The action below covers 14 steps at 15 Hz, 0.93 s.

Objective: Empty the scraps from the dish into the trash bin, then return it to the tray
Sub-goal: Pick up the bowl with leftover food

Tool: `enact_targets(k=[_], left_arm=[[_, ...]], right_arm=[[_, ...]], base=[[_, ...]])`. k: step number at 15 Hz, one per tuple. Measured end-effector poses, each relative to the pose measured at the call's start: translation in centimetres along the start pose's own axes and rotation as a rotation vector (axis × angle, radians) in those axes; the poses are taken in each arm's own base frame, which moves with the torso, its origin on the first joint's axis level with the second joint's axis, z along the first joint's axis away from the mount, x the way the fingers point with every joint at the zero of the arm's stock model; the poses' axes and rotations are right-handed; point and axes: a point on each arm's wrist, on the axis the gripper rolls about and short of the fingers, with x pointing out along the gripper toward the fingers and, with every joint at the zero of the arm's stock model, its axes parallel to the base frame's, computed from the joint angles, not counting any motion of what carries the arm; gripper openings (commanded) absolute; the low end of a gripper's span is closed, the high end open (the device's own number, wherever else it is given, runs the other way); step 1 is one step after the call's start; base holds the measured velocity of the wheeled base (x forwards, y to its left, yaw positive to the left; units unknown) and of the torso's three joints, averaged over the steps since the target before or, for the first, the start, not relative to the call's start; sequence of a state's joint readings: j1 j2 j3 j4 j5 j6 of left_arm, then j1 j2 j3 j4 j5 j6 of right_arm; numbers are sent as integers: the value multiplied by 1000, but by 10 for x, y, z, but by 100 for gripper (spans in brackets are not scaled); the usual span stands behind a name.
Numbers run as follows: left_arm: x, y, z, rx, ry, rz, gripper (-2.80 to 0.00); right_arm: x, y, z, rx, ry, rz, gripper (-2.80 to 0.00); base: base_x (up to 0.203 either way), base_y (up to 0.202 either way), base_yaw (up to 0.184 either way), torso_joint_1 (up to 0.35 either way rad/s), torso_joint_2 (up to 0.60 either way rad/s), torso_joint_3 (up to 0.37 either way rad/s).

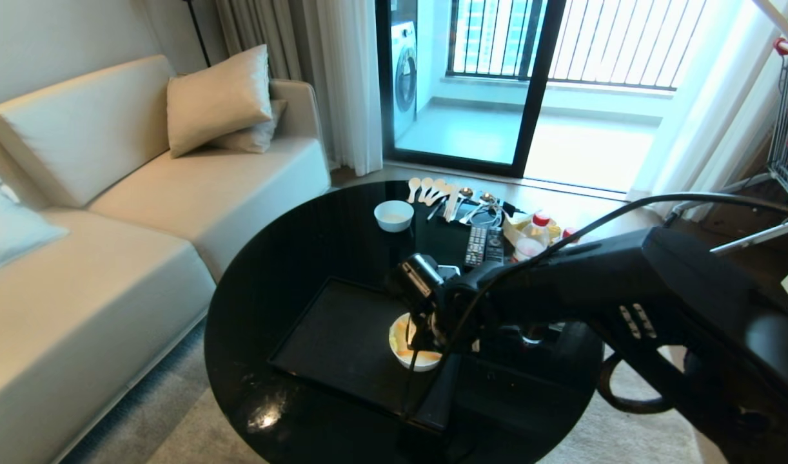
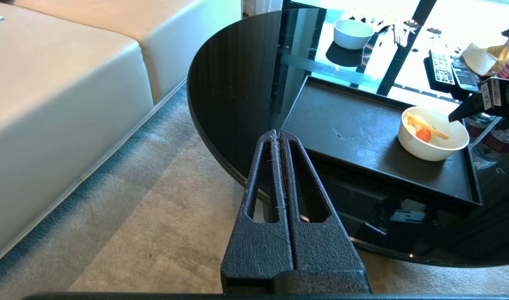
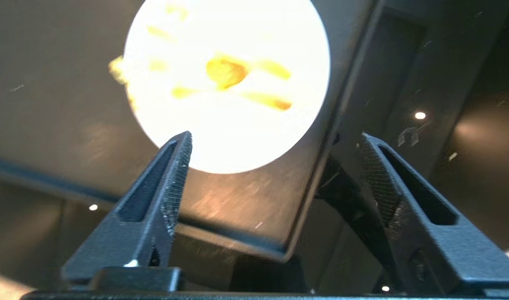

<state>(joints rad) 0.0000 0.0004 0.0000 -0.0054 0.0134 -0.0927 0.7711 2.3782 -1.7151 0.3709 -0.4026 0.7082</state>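
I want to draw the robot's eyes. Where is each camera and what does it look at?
Head view: up on the head, looking down at the round table; the right arm shows.
Left wrist view: beside the table, facing the tray; the shut left gripper shows.
Right wrist view: above the dish, looking down; the open right gripper shows.
Shared: all three see the dish holding scraps.

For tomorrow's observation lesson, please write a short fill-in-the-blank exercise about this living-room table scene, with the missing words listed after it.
1. The deep round white dish stands on the flat black rectangular ____.
2. The pale yellow and orange scraps lie inside the ____.
3. The right gripper, above the dish, has its jaws ____.
4. The left gripper, beside the round black glass table, has its jaws ____.

Missing words: tray; dish; open; shut
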Motion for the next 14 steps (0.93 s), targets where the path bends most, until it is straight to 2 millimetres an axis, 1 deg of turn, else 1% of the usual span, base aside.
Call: enact_targets(k=[5, 11, 14], left_arm=[[0, 0, 0, 0, 0, 0, -280], [0, 0, 0, 0, 0, 0, -280], [0, 0, 0, 0, 0, 0, -280]], right_arm=[[21, -12, 11, -22, 0, -34, 0], [47, -23, 17, 1, 9, -67, 0], [56, -25, 18, 8, 11, -76, 0]], base=[[0, 0, 0, 0, 0, 0], [0, 0, 0, 0, 0, 0], [0, 0, 0, 0, 0, 0]])
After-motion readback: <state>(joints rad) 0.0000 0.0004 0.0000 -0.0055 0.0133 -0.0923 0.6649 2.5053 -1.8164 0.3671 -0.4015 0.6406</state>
